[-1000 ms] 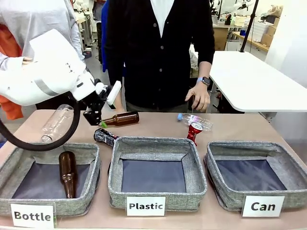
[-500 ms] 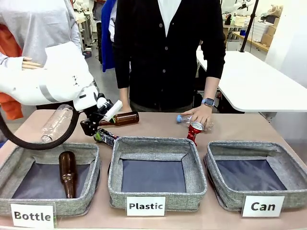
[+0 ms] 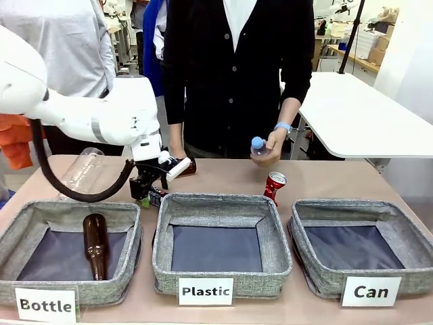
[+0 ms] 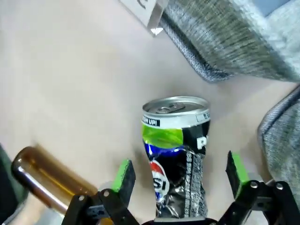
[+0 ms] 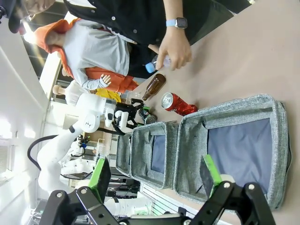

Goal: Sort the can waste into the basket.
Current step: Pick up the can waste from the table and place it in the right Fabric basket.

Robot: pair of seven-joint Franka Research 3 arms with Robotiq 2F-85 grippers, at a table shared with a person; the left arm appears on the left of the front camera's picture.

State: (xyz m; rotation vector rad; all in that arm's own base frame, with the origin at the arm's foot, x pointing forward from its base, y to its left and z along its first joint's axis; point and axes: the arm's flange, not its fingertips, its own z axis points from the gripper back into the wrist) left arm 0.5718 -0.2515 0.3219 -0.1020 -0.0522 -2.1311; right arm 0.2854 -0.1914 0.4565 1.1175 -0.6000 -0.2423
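Black-and-silver can (image 4: 176, 140) lies between the spread fingers of the left gripper (image 4: 180, 171), touching neither.

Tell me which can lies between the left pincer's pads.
The crumpled black-and-silver can, framed by the open left pincer; the red can sits apart, beyond the Plastic basket.

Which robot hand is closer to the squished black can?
The left. The left hand sits open around the black can, a finger on each side. The right hand is far off, out by the Can basket.
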